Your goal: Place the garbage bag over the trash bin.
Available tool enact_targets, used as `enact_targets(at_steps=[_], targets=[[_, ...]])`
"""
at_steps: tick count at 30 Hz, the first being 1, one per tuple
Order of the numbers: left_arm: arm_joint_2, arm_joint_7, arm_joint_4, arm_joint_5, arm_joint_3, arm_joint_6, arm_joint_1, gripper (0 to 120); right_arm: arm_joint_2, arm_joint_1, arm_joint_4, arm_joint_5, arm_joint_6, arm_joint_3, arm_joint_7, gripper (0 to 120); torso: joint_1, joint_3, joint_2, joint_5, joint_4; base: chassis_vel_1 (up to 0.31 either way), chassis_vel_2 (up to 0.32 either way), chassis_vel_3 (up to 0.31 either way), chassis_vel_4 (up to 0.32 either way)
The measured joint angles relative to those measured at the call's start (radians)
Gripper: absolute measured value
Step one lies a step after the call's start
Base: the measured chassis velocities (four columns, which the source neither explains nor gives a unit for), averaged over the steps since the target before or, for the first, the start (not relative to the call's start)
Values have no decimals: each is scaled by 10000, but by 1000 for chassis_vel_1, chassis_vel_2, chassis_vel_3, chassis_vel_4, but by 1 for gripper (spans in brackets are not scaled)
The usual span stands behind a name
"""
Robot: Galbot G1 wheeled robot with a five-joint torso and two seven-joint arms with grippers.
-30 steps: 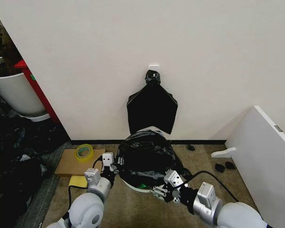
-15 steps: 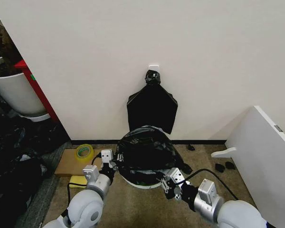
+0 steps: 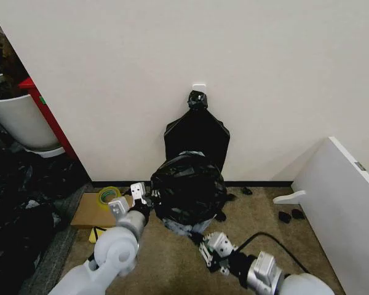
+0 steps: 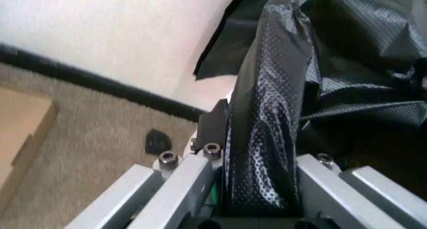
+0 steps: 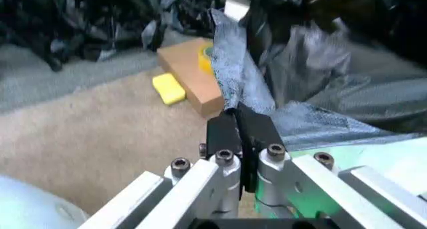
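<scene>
I am looking down at a brown carpet floor (image 3: 172, 270) meeting a plain cream wall (image 3: 172, 55), with a black skirting strip along the join. A white board (image 3: 341, 203) leans at the right edge of the head view, and a large white round tub (image 3: 18, 120) sits at the upper left. A flat black bag bundle (image 3: 197, 138), knotted at its top, hangs on the wall at centre. Just below it, in the middle of the frame, the garbage bag (image 3: 187, 187) bulges as a crinkled glossy mound; I cannot see the trash bin under it. A flat cardboard box (image 3: 92, 212) lies at lower left with a roll of yellow tape (image 3: 109, 196) on it. My left gripper (image 3: 142, 198) is at the bag's left side, clamped on a fold of plastic in its wrist view (image 4: 263, 154). My right gripper (image 3: 208, 251) is below the bag, pinching a stretched strip of it (image 5: 239, 131).
</scene>
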Motion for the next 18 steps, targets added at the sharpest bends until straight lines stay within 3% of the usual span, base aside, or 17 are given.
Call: enact_targets(at_steps=[18], targets=[[261,-900,-862,-1651,-245,488,361,1,551,577,-2675,-1791,755,-3,226,0,0,-1,0,1,0,0,0,0,0]])
